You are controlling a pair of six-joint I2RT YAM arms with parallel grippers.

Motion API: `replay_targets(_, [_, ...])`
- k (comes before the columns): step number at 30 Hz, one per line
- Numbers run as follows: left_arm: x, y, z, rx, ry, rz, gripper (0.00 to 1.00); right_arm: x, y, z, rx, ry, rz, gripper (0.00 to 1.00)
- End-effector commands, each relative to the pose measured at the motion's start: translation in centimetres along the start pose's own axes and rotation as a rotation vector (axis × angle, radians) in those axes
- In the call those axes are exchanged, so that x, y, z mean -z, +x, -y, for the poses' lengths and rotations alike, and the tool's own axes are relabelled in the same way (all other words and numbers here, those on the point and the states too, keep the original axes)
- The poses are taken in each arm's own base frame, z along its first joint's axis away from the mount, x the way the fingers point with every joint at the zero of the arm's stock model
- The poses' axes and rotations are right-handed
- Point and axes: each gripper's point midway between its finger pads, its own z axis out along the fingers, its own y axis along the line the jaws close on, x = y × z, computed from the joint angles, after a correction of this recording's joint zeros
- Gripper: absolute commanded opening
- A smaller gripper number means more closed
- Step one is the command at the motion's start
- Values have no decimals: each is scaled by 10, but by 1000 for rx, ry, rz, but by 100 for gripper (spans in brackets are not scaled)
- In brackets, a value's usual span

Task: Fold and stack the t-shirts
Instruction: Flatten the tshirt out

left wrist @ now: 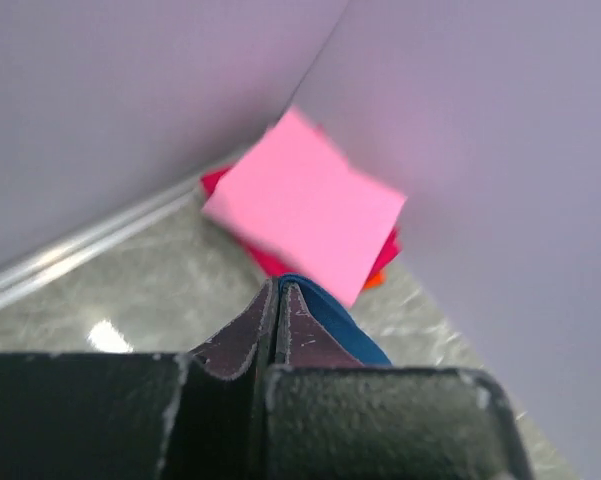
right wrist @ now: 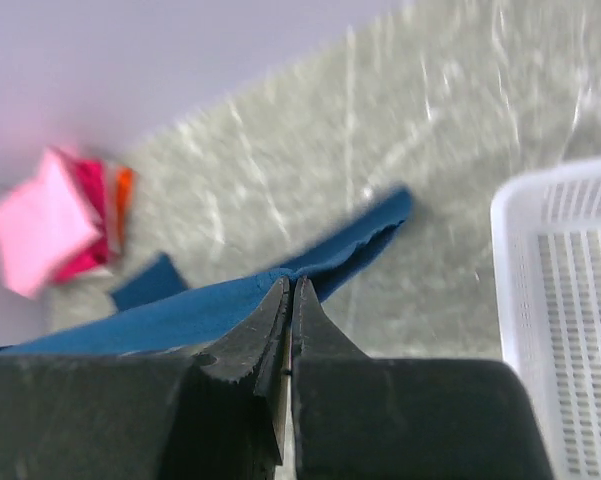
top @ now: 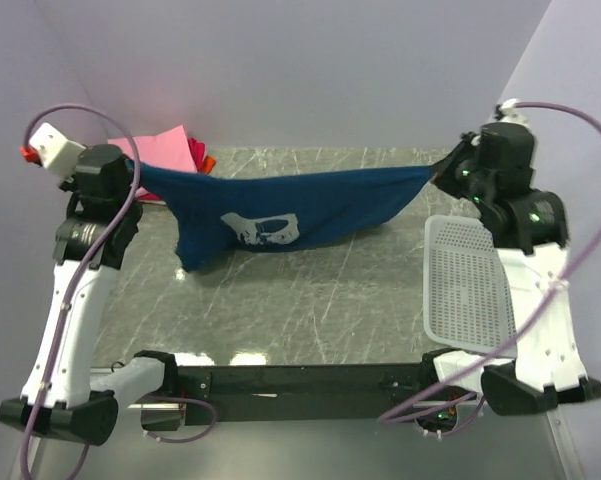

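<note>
A dark blue t-shirt (top: 280, 215) with a white square print hangs stretched across the table between both arms. My left gripper (top: 138, 178) is shut on its left end; in the left wrist view (left wrist: 278, 285) blue cloth (left wrist: 335, 325) shows past the closed tips. My right gripper (top: 438, 172) is shut on the right end, and in the right wrist view (right wrist: 292, 285) the blue cloth (right wrist: 180, 310) runs off to the left. A stack of folded pink, magenta-red and orange t-shirts (top: 175, 150) lies at the back left corner, its pink top (left wrist: 305, 200) just beyond my left fingers.
A white plastic mesh basket (top: 467, 285) stands at the right, under my right arm, and its rim (right wrist: 560, 300) shows in the right wrist view. Purple walls close in the back and sides. The marbled grey tabletop (top: 300, 310) stretches below the hanging shirt.
</note>
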Motion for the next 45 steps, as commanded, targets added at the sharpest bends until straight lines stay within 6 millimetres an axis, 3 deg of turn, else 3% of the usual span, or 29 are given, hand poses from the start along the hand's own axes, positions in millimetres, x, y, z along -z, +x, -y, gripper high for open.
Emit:
replay_targets(1, [33, -93, 7, 96, 89, 233, 1, 63, -50, -2, -42, -40, 207, 0])
replay_targets(5, [63, -137, 9, 152, 189, 337, 1, 115, -81, -9, -75, -119, 359, 0])
replay_targets(7, [74, -150, 12, 139, 235, 364, 1, 126, -86, -14, -77, -157, 381, 0])
replay_targets(9, [81, -151, 28, 102, 334, 355, 1, 127, -85, -21, -73, -187, 367, 0])
replay_targets(11, [82, -142, 49, 58, 436, 331, 1, 107, -75, -21, -69, -176, 321, 0])
replay_targets(15, [67, -106, 83, -24, 548, 237, 1, 59, -47, -20, -75, -146, 212, 0])
replay_targets(19, [38, -66, 119, -119, 612, 148, 1, 8, -29, -21, -77, -109, 132, 0])
replay_targets(21, [30, -62, 134, -145, 638, 150, 1, -7, -28, -22, -71, -90, 118, 0])
replay_targets(22, [16, -46, 145, -175, 643, 121, 1, -23, -30, -23, -66, -72, 102, 0])
replay_targets(24, [-3, -36, 163, -197, 641, 105, 1, -36, -34, -26, -56, -54, 89, 0])
replay_targets(29, [-25, -31, 210, -182, 708, 97, 1, -76, -64, -48, -49, -47, 90, 0])
replay_targets(33, [-27, -51, 252, -117, 792, 120, 1, -84, -98, -69, -48, -80, 135, 0])
replay_targets(36, [-13, -74, 268, -68, 855, 148, 1, -77, -106, -77, -42, -114, 152, 0])
replay_targets(38, [-1, -90, 271, -51, 888, 172, 1, -70, -110, -79, -34, -133, 174, 0])
replay_targets(41, [29, -124, 260, -27, 916, 226, 1, -51, -109, -78, -14, -166, 208, 0])
replay_targets(44, [57, -145, 248, -13, 948, 252, 1, -19, -109, -77, 28, -215, 264, 0])
replay_targets(45, [80, -163, 238, 1, 980, 282, 1, 0, -105, -74, 40, -230, 282, 0])
